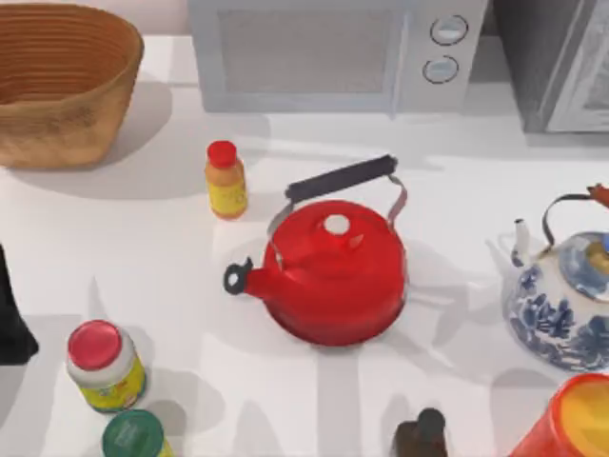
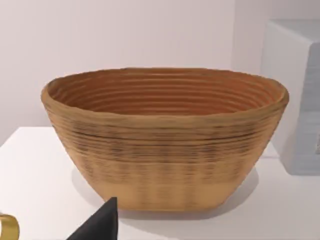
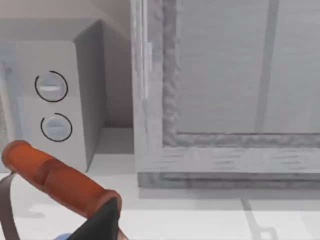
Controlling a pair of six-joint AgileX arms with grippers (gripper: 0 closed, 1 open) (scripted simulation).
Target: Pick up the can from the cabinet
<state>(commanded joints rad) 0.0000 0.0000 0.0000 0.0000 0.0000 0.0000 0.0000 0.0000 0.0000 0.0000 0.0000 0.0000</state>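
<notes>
Jaws on both grippers: can't tell, open or closed. L to R: woven ribbed basket (image 2: 165, 145) sitting hollow, smooth grey microwave (image 1: 333, 52) w/ two round knobs, glossy red kettle (image 1: 333, 271) at centre, cabinet (image 3: 225, 95) standing far right, pale framed door facing forward, shut.

Counted on the worktop (image 1: 476, 190): one basket (image 1: 57, 86), one microwave (image 1: 333, 52), one cabinet (image 1: 561, 67), two kettles (red (image 1: 333, 271), blue-and-white (image 1: 561, 314)), two red-capped bottles (image 1: 225, 179) (image 1: 105, 367), one green-capped jar (image 1: 136, 435), one orange cup (image 1: 571, 424).
</notes>
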